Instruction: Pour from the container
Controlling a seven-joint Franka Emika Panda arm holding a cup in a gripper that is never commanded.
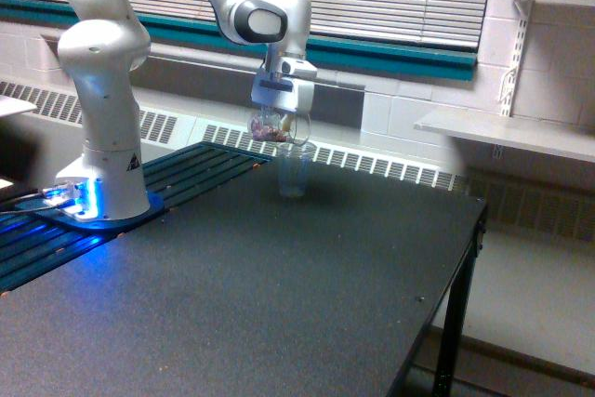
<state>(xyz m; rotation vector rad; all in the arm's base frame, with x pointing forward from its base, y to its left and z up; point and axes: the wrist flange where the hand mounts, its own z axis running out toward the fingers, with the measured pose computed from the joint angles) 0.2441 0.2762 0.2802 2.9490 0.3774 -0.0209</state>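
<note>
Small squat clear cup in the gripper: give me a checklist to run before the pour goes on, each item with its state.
1. Gripper shut on the small squat clear cup: ok.
2. Small cup carries contents, a reddish-brown mass inside: ok.
3. Taller tapered clear plastic cup stands upright on the dark table: ok.
4. Small cup sits just above the tall cup's rim: ok from the exterior view; alignment in depth cannot tell.
5. Anything already landed in the tall cup: cannot tell, too small and see-through.
6. Table right around the tall cup free of other things: ok.
</note>
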